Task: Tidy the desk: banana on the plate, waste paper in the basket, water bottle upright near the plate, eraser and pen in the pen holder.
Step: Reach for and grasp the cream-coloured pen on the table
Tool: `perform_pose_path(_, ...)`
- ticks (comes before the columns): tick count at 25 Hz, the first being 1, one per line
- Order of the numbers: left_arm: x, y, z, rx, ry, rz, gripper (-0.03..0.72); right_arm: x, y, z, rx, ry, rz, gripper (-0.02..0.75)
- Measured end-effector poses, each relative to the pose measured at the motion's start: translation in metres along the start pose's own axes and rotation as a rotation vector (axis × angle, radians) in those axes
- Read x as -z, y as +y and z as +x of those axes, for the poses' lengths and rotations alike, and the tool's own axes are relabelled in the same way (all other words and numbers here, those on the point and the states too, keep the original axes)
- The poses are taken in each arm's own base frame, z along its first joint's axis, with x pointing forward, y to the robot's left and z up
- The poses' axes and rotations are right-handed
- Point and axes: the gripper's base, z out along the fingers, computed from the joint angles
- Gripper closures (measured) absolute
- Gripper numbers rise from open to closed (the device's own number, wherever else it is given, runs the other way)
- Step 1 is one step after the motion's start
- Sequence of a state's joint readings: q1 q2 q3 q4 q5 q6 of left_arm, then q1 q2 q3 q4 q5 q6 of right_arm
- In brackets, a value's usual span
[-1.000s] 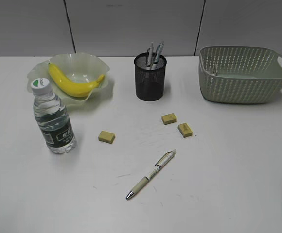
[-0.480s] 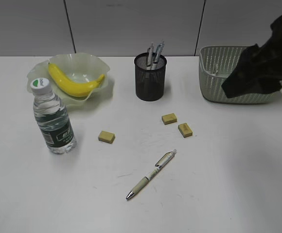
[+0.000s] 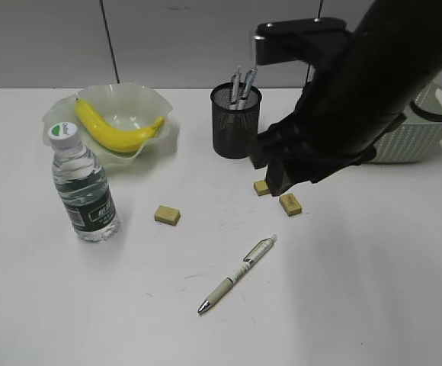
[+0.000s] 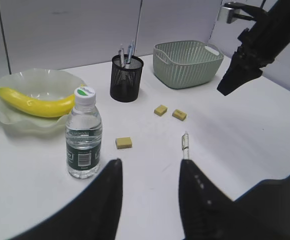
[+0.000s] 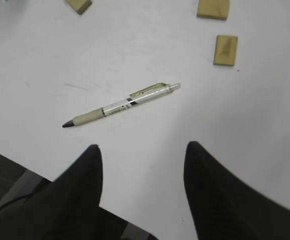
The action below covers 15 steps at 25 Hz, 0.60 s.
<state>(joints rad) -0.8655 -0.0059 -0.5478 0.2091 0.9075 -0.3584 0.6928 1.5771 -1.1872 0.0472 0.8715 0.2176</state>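
A banana [image 3: 118, 133] lies on the pale green plate [image 3: 154, 101]. The water bottle [image 3: 84, 187] stands upright in front of the plate. A pen [image 3: 238, 273] lies on the desk, and three erasers [image 3: 167, 215] [image 3: 263, 187] [image 3: 289, 203] lie apart from it. The black mesh pen holder [image 3: 235, 122] holds pens. My right gripper [image 5: 142, 147] is open and empty above the desk. The pen [image 5: 121, 105] lies just ahead of it, and its arm [image 3: 343, 99] hangs over the two right erasers. My left gripper [image 4: 150, 162] is open and empty, well above the desk's level. No waste paper shows.
The green basket [image 3: 423, 137] stands at the back right, mostly hidden behind my right arm; it shows whole in the left wrist view [image 4: 187, 62]. A grey panelled wall runs behind the desk.
My right arm has swung in from the right edge, past the basket, to the desk's middle above the erasers. The objects have not moved.
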Motion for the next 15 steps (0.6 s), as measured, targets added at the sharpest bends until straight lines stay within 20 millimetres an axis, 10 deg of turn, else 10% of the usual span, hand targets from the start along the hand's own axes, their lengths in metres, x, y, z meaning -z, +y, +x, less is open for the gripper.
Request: perform_pose_path(15, 0.000, 0.003, 0.015, -0.088, 0.158, -0.029, 0.412, -0.084, 0.013, -0.005, -0.354, 0.191, 0.039, 0.318)
